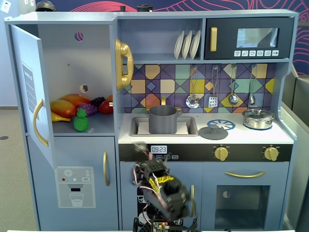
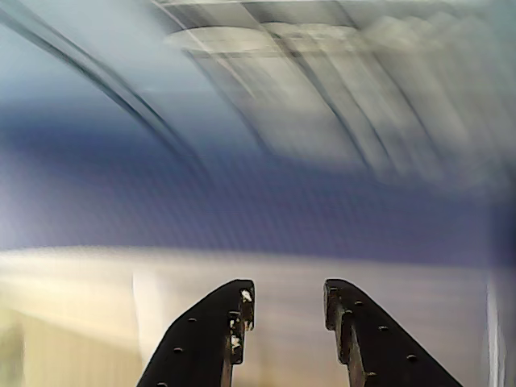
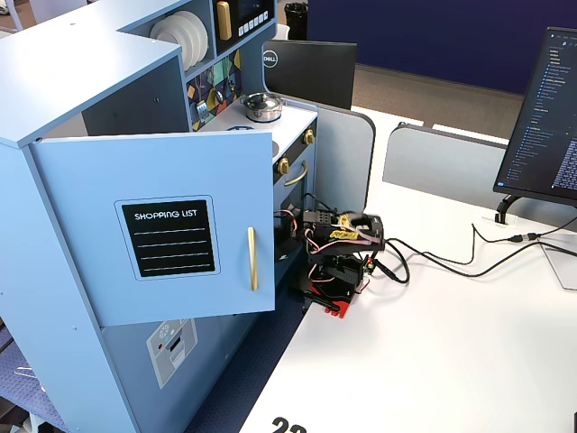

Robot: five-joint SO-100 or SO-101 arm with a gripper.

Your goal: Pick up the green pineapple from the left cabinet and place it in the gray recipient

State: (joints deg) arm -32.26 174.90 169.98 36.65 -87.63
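The green pineapple (image 1: 80,121) stands at the front of the shelf in the left cabinet (image 1: 67,58), whose door (image 1: 29,82) hangs open. The gray recipient (image 1: 162,120) sits in the sink, right of the cabinet. My arm (image 1: 161,191) is folded low in front of the kitchen, well below both. In the wrist view my gripper (image 2: 286,302) is open and empty, with only the blurred kitchen front, the blue floor and the table edge beyond it. The pineapple and the recipient are hidden behind the open door (image 3: 153,225) in the side-on fixed view, where the arm (image 3: 338,248) sits on the white table.
A mango (image 1: 63,107), purple grapes (image 1: 91,106) and a red fruit (image 1: 106,107) lie behind the pineapple. A gray lid (image 1: 213,131) and a silver lidded pot (image 1: 258,118) sit on the counter. A monitor (image 3: 545,117) and cables (image 3: 451,262) are on the table.
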